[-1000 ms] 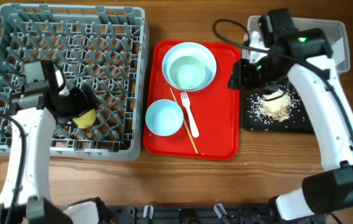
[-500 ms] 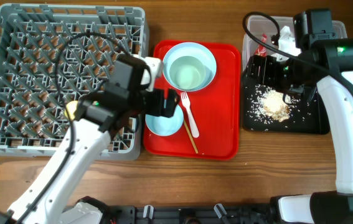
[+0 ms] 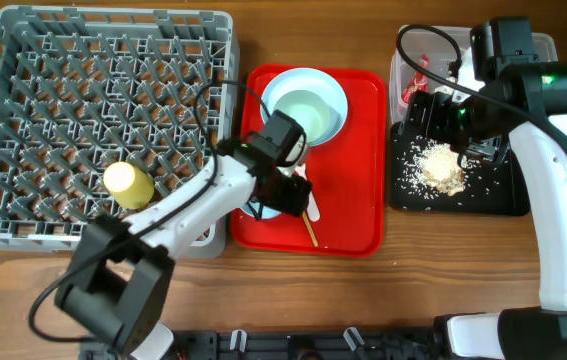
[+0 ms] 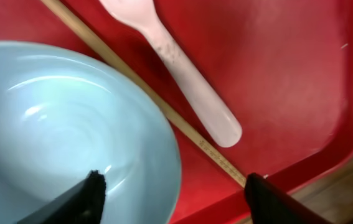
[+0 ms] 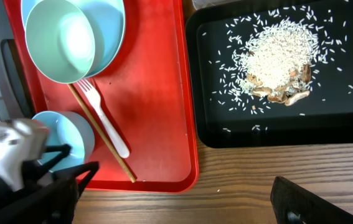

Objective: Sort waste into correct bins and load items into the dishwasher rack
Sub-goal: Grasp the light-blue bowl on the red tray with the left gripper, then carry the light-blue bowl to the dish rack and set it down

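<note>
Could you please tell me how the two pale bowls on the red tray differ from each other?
The larger bowl is clearly wider than the smaller bowl. The larger bowl sits on a plate at the far end of the red tray; the smaller bowl rests directly on the tray, nearer the robot. The open left gripper brackets the smaller bowl's rim; no gripper is at the larger bowl. Both are upright and empty.

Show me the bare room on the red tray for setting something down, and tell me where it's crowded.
Free: the red tray's right half, between the fork and the tray's right rim, below the big bowl. Crowded: the left side, where the small bowl, the chopstick, the fork and the left gripper bunch together.
</note>
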Action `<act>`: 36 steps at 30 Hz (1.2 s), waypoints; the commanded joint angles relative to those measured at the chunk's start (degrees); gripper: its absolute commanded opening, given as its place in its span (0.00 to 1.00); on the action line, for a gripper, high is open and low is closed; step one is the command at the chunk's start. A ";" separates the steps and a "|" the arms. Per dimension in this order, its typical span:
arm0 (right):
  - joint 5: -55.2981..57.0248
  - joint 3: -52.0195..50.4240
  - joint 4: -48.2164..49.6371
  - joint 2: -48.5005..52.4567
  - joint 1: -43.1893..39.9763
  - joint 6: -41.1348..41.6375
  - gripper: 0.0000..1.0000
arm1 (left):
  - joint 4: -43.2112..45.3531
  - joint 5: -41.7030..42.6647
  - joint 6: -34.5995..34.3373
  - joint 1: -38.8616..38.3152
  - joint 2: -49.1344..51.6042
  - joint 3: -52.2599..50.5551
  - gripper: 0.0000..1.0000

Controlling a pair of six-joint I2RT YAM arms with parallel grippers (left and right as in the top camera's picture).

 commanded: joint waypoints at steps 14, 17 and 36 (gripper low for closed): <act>1.38 1.14 -0.68 -0.81 -0.24 0.87 1.00 | 0.52 -7.23 0.39 -5.27 4.39 1.20 0.04; 1.38 1.14 -1.05 -0.81 -0.24 0.87 1.00 | -1.75 -7.26 0.42 -5.27 1.90 3.93 0.04; 1.38 1.14 -1.09 -0.81 -0.24 0.85 1.00 | 3.15 31.65 14.45 38.07 -14.78 11.02 0.04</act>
